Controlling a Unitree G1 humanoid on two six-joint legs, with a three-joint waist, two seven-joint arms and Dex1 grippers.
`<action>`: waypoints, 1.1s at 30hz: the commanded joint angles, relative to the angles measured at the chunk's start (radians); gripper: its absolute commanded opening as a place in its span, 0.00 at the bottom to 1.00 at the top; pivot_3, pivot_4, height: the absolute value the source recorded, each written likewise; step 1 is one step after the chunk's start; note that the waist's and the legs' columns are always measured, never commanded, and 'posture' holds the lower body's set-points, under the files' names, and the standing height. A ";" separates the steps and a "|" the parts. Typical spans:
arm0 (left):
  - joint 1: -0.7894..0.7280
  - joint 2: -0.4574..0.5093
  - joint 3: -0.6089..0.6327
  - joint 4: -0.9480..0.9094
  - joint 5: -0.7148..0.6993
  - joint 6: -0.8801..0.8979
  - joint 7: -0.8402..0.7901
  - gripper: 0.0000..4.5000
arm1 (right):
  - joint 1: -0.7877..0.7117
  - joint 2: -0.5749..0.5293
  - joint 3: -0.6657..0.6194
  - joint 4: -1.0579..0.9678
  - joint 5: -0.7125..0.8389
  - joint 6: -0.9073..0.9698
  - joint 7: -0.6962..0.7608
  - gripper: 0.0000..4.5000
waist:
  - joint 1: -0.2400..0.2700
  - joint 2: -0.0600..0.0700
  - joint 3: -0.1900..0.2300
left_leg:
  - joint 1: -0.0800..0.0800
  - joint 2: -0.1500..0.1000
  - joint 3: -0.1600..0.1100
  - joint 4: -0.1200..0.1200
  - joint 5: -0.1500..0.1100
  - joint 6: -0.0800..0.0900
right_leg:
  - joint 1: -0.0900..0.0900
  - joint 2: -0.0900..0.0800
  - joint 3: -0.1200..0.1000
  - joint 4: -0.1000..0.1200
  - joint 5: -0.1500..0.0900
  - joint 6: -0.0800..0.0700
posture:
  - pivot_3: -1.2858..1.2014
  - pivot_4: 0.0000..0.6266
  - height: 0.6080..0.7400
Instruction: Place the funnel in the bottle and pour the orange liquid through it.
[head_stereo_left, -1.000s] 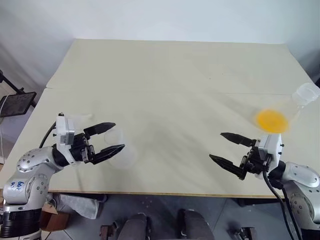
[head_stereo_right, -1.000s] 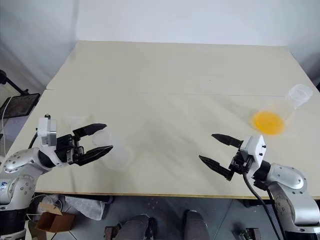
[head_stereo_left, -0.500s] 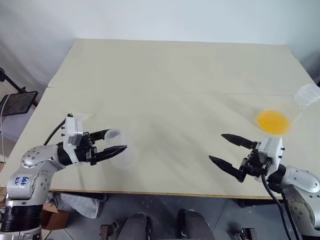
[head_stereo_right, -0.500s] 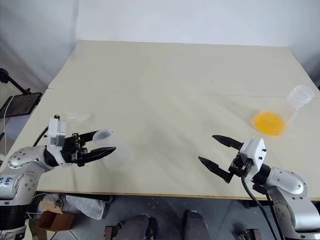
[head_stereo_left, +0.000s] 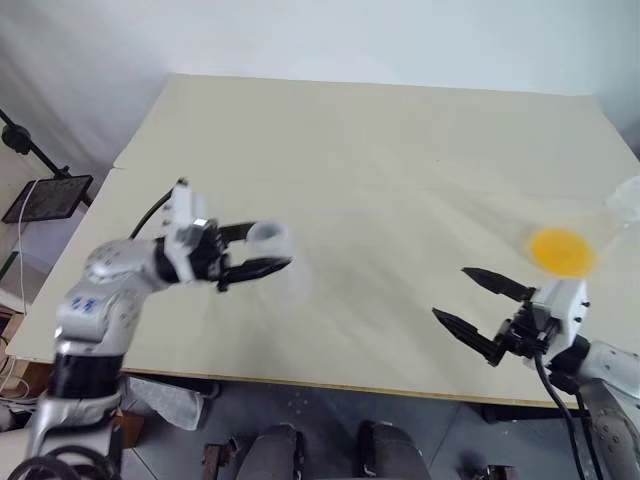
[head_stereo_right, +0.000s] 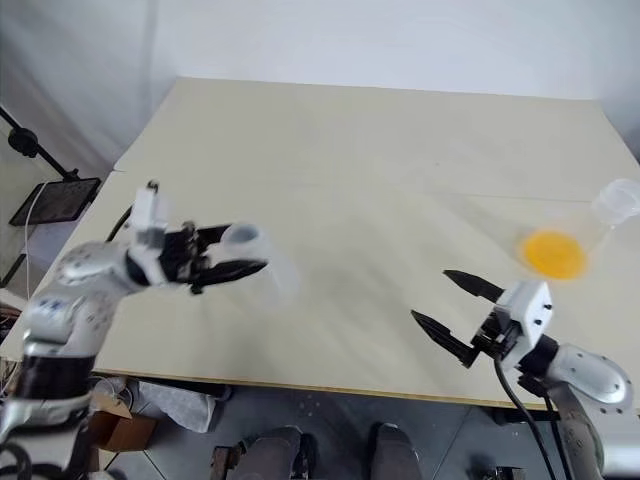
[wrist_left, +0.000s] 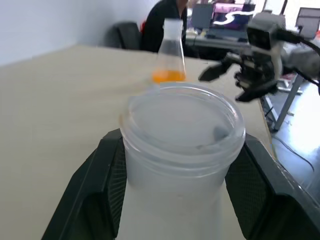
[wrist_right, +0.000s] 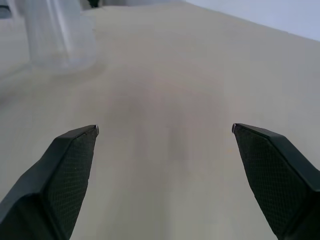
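Gripping the bottle (wrist_left: 182, 150), the left pincer (head_stereo_left: 262, 252) hangs over the tabletop (head_stereo_left: 380, 160) — right pincer (head_stereo_left: 480, 310) spread, empty.

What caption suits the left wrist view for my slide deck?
Left gripper shut on the bottle; the flask of orange liquid stands beyond.

**Arms and grippers: condition at inspection**

Left arm reaches out over the near left part of the table, forearm roughly level, wrist turned so the left gripper (head_stereo_left: 262, 254) points toward the robot's right. Its two black fingers (wrist_left: 95, 185) are closed against opposite sides of the bottle (wrist_left: 181, 150), which sits upright between them.

Right arm is bent low at the near right edge, gripper pointing forward and to the left. The right gripper (head_stereo_left: 478, 311) has its fingers spread wide apart, with nothing between them.
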 joint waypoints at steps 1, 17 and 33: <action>-0.139 -0.103 -0.114 0.152 0.101 -0.080 -0.028 0.53 | 0.104 0.046 -0.103 -0.082 0.003 -0.048 -0.044 1.00 | 0.003 0.000 0.000 | 0.000 0.000 0.001 0.000 0.000 0.000 | 0.000 0.001 -0.001 0.000 0.000 0.000 | 0.52 0.24 1.00; -0.484 -0.430 -0.151 0.904 0.367 -0.612 -0.008 0.53 | 0.496 0.352 -0.173 -0.327 -0.074 -0.188 -0.230 1.00 | -0.013 -0.002 0.001 | 0.000 0.002 0.014 -0.001 0.000 0.002 | -0.002 0.003 0.002 -0.006 0.000 0.001 | 0.52 0.24 1.00; -0.418 -0.416 -0.064 0.842 0.318 -0.466 -0.129 0.99 | 0.365 0.250 -0.127 -0.284 -0.061 -0.152 -0.237 1.00 | -0.021 -0.002 0.001 | 0.000 0.002 0.012 -0.001 0.000 0.003 | -0.003 0.002 0.001 -0.003 0.000 0.001 | 0.52 0.24 1.00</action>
